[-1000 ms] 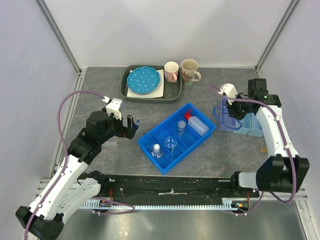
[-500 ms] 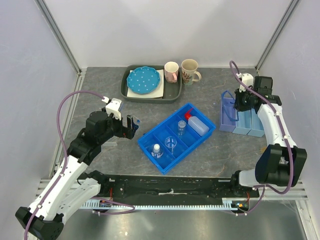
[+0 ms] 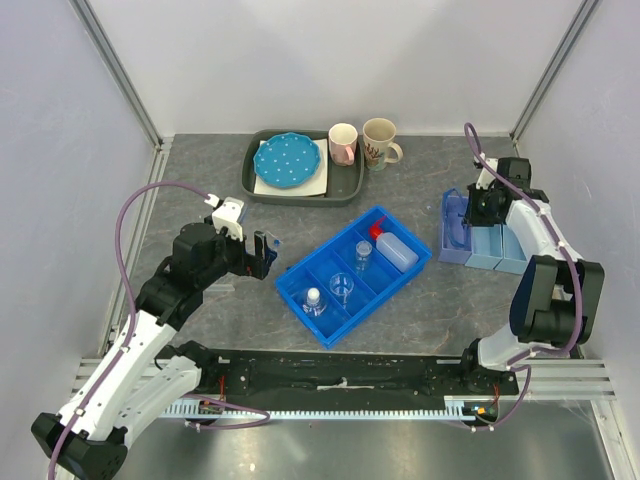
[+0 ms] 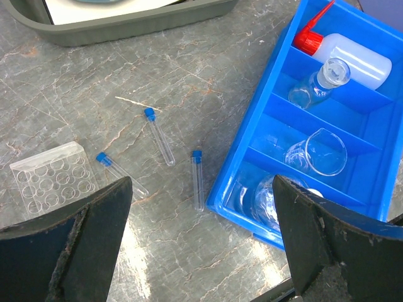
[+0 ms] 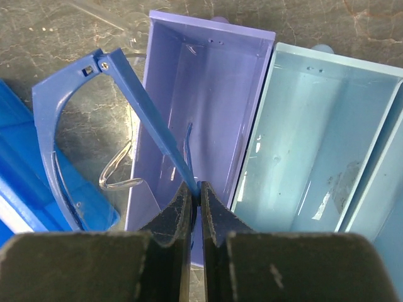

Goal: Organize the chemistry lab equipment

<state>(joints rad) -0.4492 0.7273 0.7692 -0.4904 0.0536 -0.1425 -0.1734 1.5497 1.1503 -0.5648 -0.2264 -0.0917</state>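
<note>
Your right fingers [image 5: 182, 211] pinch one thin arm of the safety glasses [image 5: 146, 121] over the purple bin [image 5: 208, 75]. Your left fingers [image 4: 94, 217] are spread wide above the surface [image 4: 189, 75], over three little tubes [image 4: 159, 135] beside the blue tray [image 4: 236, 157].

Three blue-capped tubes [image 4: 159, 136], two mugs [image 3: 343, 143], one squeeze bottle [image 3: 398, 250], one dotted plate [image 3: 290, 162].

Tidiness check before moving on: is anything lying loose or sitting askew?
Yes. Three capped tubes lie loose on the table beside the blue tray, not in it. The glasses, pinched by the right gripper, hang partly outside the purple bin.
</note>
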